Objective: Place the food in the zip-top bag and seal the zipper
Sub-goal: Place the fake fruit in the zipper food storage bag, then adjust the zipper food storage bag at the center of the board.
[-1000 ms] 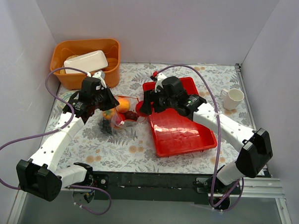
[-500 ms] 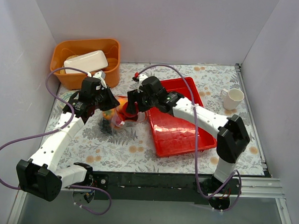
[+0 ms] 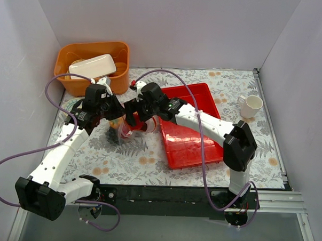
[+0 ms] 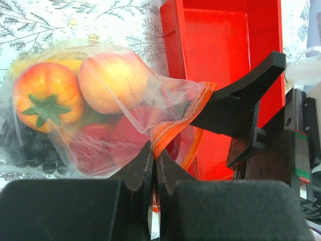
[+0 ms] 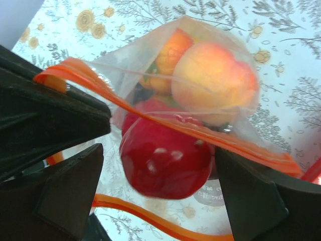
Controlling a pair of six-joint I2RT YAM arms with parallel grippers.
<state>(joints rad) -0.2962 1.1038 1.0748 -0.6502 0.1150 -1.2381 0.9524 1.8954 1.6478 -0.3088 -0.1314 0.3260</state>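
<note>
Left gripper (image 4: 154,156) pinches the zipper (image 4: 173,130) of the bag (image 4: 100,85); right gripper (image 5: 160,183) gapes at its mouth.
The bag lies on the table (image 3: 143,157) just beside the tray (image 4: 220,45), holding a peach (image 4: 113,83), an orange fruit (image 4: 47,98), grapes (image 4: 30,150) and red balls. The left jaws are closed on the zipper near one corner. The right jaws stand wide on either side of a red ball (image 5: 165,160) at the mouth. It seems to sit inside, though the crinkled plastic makes that hard to judge.

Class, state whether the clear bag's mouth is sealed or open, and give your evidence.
Open: the two orange strips of the zipper stand apart, with a red ball showing between them.
</note>
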